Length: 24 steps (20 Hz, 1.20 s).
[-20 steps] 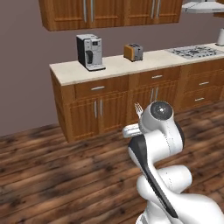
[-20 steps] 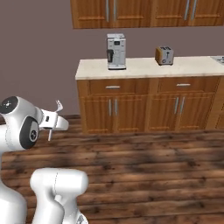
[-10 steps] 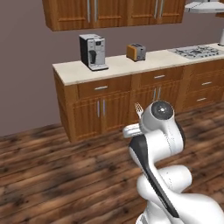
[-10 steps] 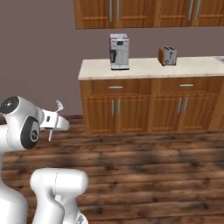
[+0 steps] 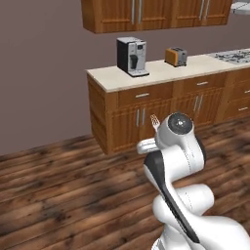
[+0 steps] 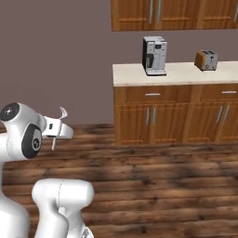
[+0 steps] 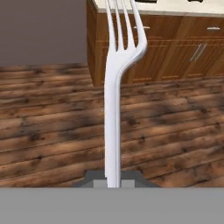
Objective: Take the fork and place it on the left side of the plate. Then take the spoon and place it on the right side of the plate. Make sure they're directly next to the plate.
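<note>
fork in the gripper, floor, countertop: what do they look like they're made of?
Fork: pale silver, smooth with soft highlights, so probably polished metal, though in a render plastic can't be ruled out.
Floor: brown planks with grain and knots, looks like wood.
Countertop: plain matte cream slab, laminate or stone; can't tell.

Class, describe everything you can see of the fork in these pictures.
The fork is slim, pale silver and metallic-looking, with four tines and a narrow handle that curves gently below them. The shut end effector grips the handle partway along, so the tines point away from the hand, held in the air above the wooden floor. Nothing else touches it.
</note>
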{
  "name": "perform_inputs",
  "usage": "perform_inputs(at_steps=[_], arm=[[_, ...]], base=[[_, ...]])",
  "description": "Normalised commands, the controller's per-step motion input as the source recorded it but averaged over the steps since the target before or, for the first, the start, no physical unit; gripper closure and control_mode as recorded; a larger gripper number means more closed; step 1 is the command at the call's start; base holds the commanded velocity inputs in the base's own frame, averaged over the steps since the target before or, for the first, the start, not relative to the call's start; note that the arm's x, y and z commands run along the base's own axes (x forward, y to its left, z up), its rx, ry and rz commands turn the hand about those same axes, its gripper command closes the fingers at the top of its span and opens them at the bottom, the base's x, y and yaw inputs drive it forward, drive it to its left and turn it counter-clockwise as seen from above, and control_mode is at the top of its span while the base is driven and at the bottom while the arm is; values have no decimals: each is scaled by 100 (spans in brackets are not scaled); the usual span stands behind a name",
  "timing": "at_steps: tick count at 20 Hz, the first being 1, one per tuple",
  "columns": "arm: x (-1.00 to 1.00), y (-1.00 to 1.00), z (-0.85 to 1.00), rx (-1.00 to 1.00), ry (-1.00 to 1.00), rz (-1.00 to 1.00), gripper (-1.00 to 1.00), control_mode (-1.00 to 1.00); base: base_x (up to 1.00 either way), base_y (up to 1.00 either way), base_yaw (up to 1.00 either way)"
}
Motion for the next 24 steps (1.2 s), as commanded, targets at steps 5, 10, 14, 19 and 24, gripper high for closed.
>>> perform_inputs(at_steps=[5, 10, 14, 19, 24], arm=[[0, 0, 0, 0, 0, 0, 100, 100], [0, 0, 0, 0, 0, 0, 100, 100], [0, 0, 0, 0, 0, 0, 100, 100], [0, 0, 0, 0, 0, 0, 100, 100], [0, 0, 0, 0, 0, 0, 100, 100]], base=[[-71, 21, -5], [-91, 0, -7], [-99, 0, -7], [-95, 2, -6], [8, 79, -2]])
